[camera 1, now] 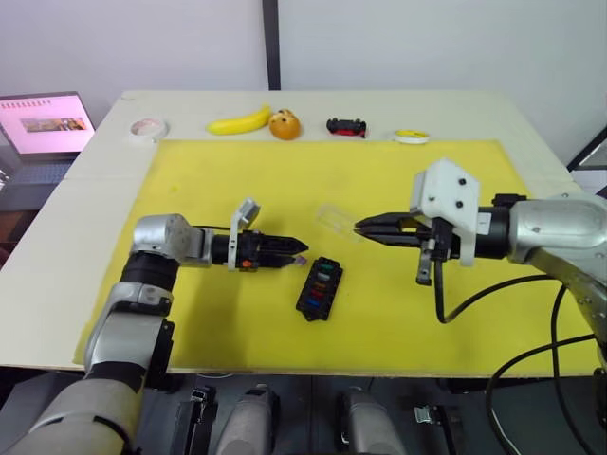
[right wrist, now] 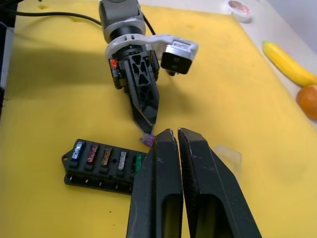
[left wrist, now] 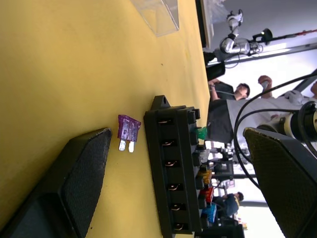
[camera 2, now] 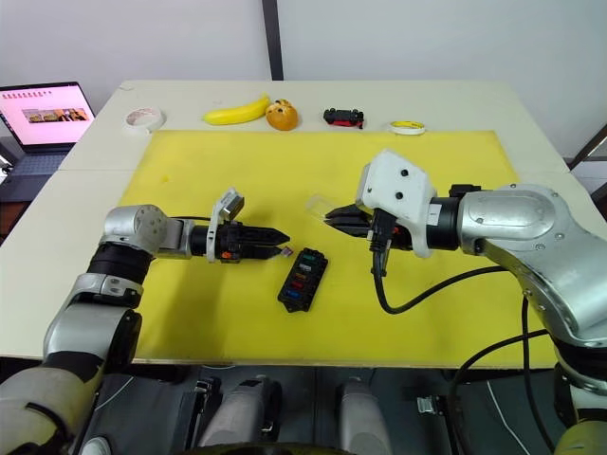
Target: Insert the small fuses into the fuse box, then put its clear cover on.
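A yellow rectangular mat (camera 1: pixel 218 180) covers the table. On it lies the small black rectangular plastic fuse box (camera 1: pixel 319 288), five coloured fuses seated in one row. The left gripper (camera 1: pixel 298 254) has its two black fingers apart; a tiny purple plastic fuse (left wrist: pixel 128 130) lies on the mat between them, just beside the box. The right gripper (camera 1: pixel 362 227) has its fingers pressed together, holding nothing, near the clear rectangular plastic cover (camera 1: pixel 335 219).

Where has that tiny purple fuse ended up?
The small purple plastic fuse lies loose on the yellow mat, beside the black rectangular fuse box on the robot's left, right at the tip of the left hand.
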Controlling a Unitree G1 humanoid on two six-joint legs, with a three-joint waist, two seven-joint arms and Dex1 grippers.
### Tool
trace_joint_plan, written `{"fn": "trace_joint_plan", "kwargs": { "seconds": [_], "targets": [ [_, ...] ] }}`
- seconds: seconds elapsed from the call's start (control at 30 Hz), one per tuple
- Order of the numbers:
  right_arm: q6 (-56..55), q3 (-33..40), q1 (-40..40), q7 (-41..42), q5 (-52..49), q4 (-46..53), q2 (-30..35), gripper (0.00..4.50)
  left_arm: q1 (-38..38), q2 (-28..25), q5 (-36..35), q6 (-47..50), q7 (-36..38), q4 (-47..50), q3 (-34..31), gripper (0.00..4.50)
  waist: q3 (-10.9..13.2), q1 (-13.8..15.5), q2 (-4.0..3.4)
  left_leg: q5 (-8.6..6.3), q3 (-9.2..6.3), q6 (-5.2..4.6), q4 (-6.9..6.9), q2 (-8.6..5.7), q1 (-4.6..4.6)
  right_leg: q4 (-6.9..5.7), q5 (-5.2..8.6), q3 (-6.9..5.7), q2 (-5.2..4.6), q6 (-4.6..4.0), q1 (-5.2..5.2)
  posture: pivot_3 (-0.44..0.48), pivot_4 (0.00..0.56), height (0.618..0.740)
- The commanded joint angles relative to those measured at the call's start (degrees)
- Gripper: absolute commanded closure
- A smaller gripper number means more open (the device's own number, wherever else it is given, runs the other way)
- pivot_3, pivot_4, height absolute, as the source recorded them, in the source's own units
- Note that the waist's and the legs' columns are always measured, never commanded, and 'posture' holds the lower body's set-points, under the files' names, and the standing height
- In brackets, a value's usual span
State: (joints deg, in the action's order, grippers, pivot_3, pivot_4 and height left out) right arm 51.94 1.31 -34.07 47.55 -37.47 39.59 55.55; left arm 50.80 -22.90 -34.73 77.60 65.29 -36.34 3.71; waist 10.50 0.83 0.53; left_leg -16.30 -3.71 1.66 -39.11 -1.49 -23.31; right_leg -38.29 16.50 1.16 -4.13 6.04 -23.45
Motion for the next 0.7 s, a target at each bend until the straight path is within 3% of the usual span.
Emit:
{"fn": "trace_joint_plan", "kwargs": {
  "seconds": [0.03,0.17,0.27,0.37,0.7],
  "targets": [
    [-0.36,2.03,-0.53,-0.49,-0.82,1.72,0.48,4.42,-0.28,2.0,0.84,-0.48,-0.18,-0.05,2.39,0.0,0.0,0.02,0.0,-0.01,-0.02,-0.01,0.0,0.0,0.0,0.09,-0.03,-0.02,0.0,0.05,0.05,0.0,0.15,0.74],
    [-0.24,1.87,-0.74,-0.85,-0.86,1.76,0.31,4.42,-0.46,2.28,1.32,-0.76,-0.12,-0.13,2.34,0.0,0.0,0.04,0.0,-0.03,-0.02,-0.05,-0.01,-0.11,0.0,0.19,-0.07,-0.02,-0.12,0.13,0.12,0.0,0.15,0.74],
    [-0.29,1.89,-0.73,-1.06,-1.02,1.77,0.37,4.5,-0.91,2.45,1.86,-1.24,-0.47,0.01,2.56,0.87,0.0,0.01,0.0,-0.03,-0.02,-0.06,-0.01,-0.15,0.0,0.19,-0.07,-0.03,-0.17,0.14,0.12,0.0,0.15,0.74],
    [-0.33,1.92,-0.78,-1.15,-1.17,1.75,0.44,4.5,-1.67,2.26,2.81,-2.08,-0.82,0.44,3.29,2.38,0.0,-0.11,0.0,-0.04,-0.01,-0.08,0.0,-0.15,-0.01,0.19,-0.08,-0.03,-0.18,0.14,0.09,0.0,0.15,0.74],
    [-0.91,1.86,-0.95,-1.21,-1.05,1.46,0.61,4.5,-2.39,1.99,4.11,-4.01,-1.81,-0.5,3.12,2.38,0.0,-0.09,0.0,-0.05,0.01,-0.1,0.01,-0.14,-0.01,0.2,-0.08,-0.04,-0.2,0.14,0.08,0.0,0.15,0.74]
  ]
}}
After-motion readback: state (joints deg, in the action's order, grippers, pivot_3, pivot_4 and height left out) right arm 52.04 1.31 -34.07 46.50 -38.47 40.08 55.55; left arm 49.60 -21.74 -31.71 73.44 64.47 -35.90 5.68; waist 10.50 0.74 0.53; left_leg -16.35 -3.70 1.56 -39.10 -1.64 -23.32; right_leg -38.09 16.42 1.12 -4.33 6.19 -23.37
